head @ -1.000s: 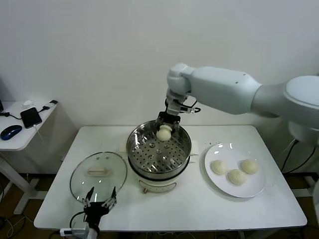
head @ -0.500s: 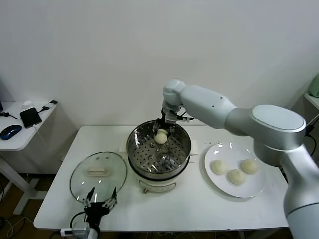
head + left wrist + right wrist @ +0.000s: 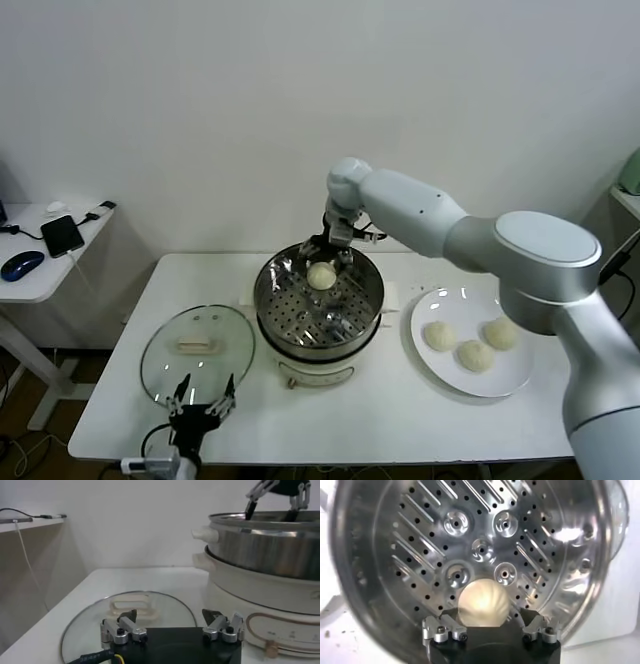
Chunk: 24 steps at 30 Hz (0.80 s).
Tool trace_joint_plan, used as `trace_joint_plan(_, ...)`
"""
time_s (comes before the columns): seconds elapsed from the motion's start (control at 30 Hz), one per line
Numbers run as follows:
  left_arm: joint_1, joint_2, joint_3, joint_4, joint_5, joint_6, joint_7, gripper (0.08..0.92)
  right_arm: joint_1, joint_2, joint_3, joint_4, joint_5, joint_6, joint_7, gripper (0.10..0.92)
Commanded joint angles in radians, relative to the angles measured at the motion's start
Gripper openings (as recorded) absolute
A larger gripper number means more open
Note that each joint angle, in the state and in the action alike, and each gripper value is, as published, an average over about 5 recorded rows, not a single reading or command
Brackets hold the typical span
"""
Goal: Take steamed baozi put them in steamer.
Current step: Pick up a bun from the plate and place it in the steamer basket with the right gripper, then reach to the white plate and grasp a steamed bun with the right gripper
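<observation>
- The steamer (image 3: 319, 300) stood on the white tabltop (image 3: 120, 400), a shiny steel pot on a cream-white base, and serves here as the landmark.
- The right gripper (image 3: 327, 243) hung over the steamer's far rim, its arm reaching in from the right.
- Its fingers (image 3: 441, 630) were spread apart and released; in the right wrist view they stood on either side of one baozi (image 3: 483, 602) with a gap, not pressing it.
- That baozi (image 3: 320, 275) lay on the perforated tray (image 3: 485, 550) inside the steamer, in its far half, just below the right gripper.
- Three more baozi (image 3: 473, 354) sat close together on a flat white plate (image 3: 440, 375) to the right of the steamer, just beside its base.
- A round glass lid (image 3: 197, 352) with a cream handle lay flat on the tabletop to the left of the steamer, close to its base.
- The left gripper (image 3: 200, 402) rested low at the near edge of that lid, left of and nearer than the steamer, well apart from it.
- Its fingers (image 3: 120, 630) were open and held nothing; the left wrist view showed them above the lid (image 3: 130, 615) with the steamer's wall (image 3: 260, 550) off to one side.
- A side table (image 3: 40, 270) with a phone (image 3: 62, 235) and a mouse (image 3: 22, 265) stood far to the left of the steamer.
</observation>
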Motion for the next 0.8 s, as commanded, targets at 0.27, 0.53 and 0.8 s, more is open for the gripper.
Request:
trace_joint_plan(0.27, 0.002, -0.001, -0.001, -0.007, 0.003, -0.002, 0.001, 0.823, 0.438, -0.390, -0.537, 0.287, 0.760, -0.463, -0.072, 0.823)
trace_joint_plan(0.53, -0.004, 0.000, 0.000, -0.001, 0.002, -0.008, 0.003, 0.823, 0.454, -0.649, -0.713, 0.503, 0.644, -0.765, 0.080, 0.823)
trace_joint_plan(0.8, -0.010, -0.003, -0.004, 0.006, -0.001, -0.006, 0.004, 0.823, 0.382, -0.692, -0.738, 0.620, 0.720, -1.007, 0.154, 0.823)
